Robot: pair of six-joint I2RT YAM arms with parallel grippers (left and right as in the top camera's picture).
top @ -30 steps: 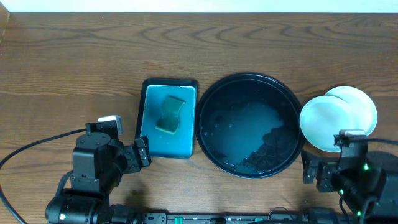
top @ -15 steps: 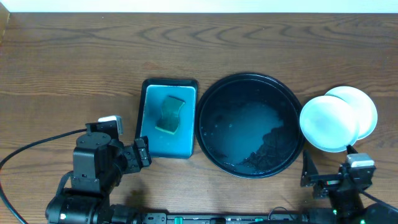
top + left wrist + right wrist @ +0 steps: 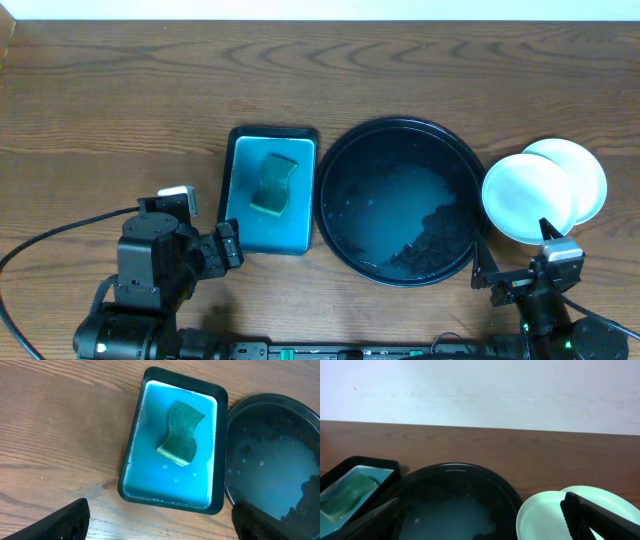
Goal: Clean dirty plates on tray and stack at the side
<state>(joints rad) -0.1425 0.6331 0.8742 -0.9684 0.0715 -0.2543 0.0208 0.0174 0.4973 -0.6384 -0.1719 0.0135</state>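
Left gripper (image 3: 228,245) and right gripper (image 3: 510,260) sit at the near edge, jaws spread, empty. 2 plates (image 3: 527,198) overlap right of the tray (image 3: 400,123). The tray holds only water, and the sponge (image 3: 274,183) lies in the blue tray (image 3: 240,215), so cleaning looks finished.

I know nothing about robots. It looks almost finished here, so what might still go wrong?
The upper plate lies off-centre on the lower plate, with the open right fingers close by; a bump might slide it off. The round tray holds cloudy water, so a knock from either arm might slosh it onto the table. The small tray of blue water with its sponge sits near the open left fingers: same risk.
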